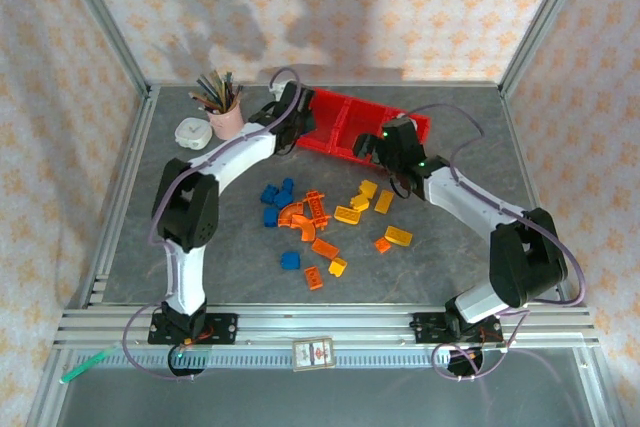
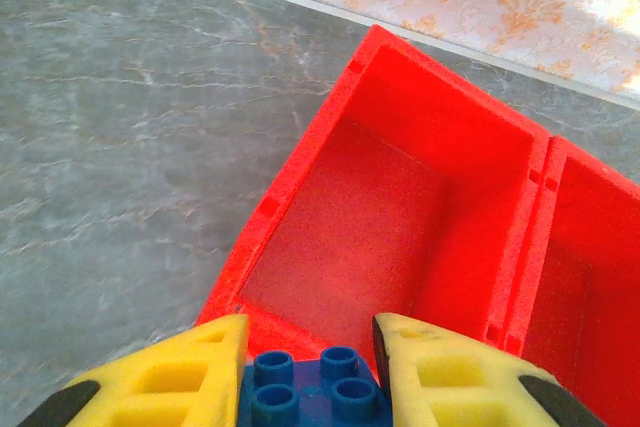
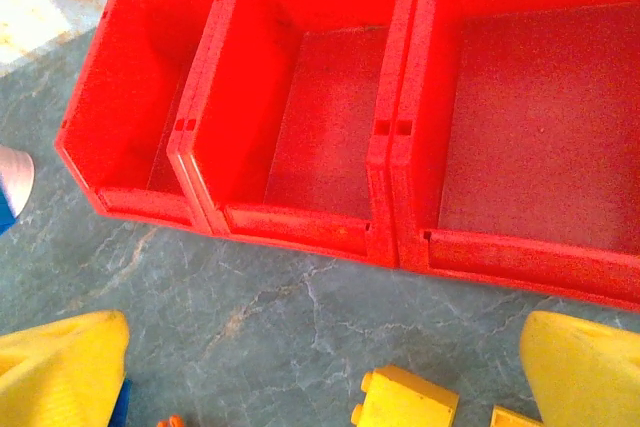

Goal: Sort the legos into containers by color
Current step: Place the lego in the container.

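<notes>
Left gripper (image 2: pixel 310 347): pinching a blue brick (image 2: pixel 305 394) over the near rim of the containers' (image 2: pixel 285 187) left-end compartment.
Right gripper (image 3: pixel 325 367): spread wide, holding nothing, just before the containers' front wall.
Loose legos (image 1: pixel 335 222): on the table (image 1: pixel 480 257), in front of the containers.

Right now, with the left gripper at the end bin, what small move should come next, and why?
Probably ease the left gripper forward, then open. It is shut on a blue brick that sits just short of the red bin's near rim, and the compartment ahead looks empty.
</notes>
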